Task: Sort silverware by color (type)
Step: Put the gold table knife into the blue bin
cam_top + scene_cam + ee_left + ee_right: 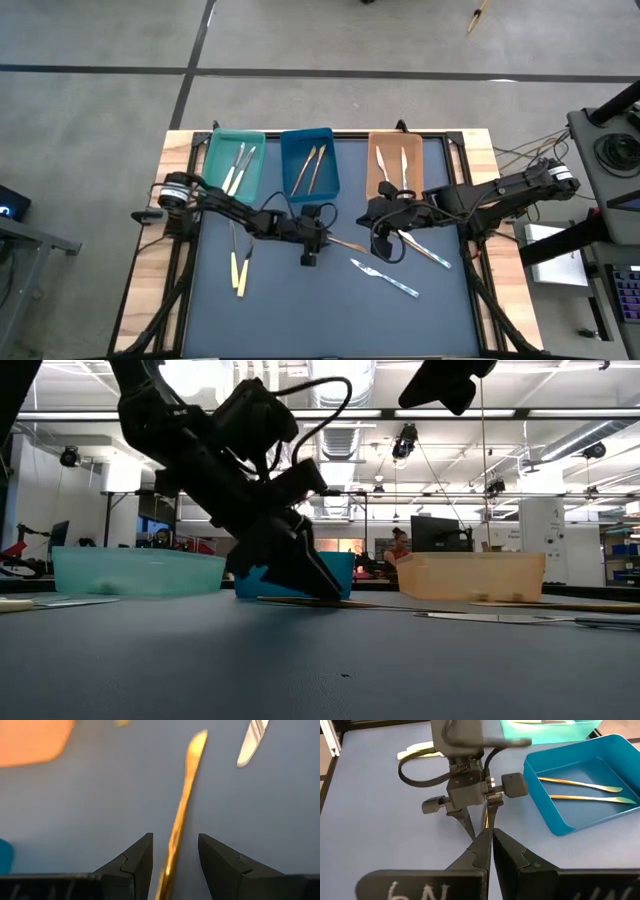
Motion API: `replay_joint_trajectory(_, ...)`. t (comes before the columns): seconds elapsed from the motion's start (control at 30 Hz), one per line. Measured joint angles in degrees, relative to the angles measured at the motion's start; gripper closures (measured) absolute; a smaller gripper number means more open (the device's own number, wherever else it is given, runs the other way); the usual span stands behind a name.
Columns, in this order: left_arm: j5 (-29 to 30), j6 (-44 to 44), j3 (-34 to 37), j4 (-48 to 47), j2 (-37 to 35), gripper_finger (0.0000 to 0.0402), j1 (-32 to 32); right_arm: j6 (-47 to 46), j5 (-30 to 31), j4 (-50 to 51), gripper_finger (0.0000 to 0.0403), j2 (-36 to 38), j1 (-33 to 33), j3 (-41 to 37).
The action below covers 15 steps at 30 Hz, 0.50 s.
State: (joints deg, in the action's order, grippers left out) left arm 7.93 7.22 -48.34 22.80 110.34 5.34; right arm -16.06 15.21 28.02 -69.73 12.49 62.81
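Holding two gold utensils [580, 790] — blue tray [555, 825].

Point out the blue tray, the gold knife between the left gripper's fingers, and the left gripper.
blue tray [547, 822], right wrist view, near wall.
gold knife [181, 815], left wrist view, mid-handle.
left gripper [175, 862], left wrist view, midway between the fingertips.

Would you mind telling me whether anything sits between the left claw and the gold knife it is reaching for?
Nothing visible does. The left claw is open and straddles the gold knife, which lies on the mat between its fingers. The shut right claw waits just opposite, not in the gap.
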Motion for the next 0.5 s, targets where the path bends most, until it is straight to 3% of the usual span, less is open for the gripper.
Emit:
replay_joint_trajectory(0.3,0.00,-3.64,-0.60,2.22,3.93,0.0268,0.00,-0.59,-0.01,0.02,0.0394,0.00,0.00,-0.01)
replay_joint_trajectory(0.5,-0.10,-4.83,-0.48,1.30,4.00,0.0315,0.20,-0.58,0.00,0.01,0.0394,-0.02,0.00,-0.11)
